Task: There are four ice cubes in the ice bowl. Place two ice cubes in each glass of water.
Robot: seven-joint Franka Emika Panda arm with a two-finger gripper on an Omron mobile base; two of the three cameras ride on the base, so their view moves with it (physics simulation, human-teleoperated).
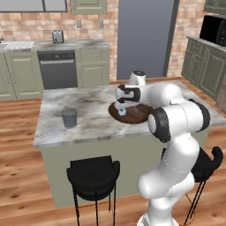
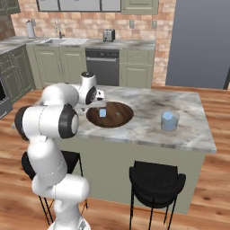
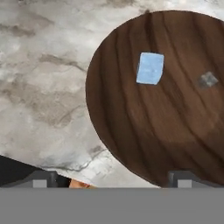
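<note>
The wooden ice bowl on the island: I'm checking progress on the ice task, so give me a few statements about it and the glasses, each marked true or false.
1. One pale blue ice cube lies in the wide dark-brown wooden bowl. True.
2. The bowl sits on the wooden floor. False: it rests on the grey marble island counter.
3. The robot's hand is closed on a cube. False: its fingers stand open above the bowl, holding nothing.
4. In the right base view, the small grey-blue glass tumbler stands on the counter apart from the bowl. True.
5. Black stools stand beside the island. True.
</note>
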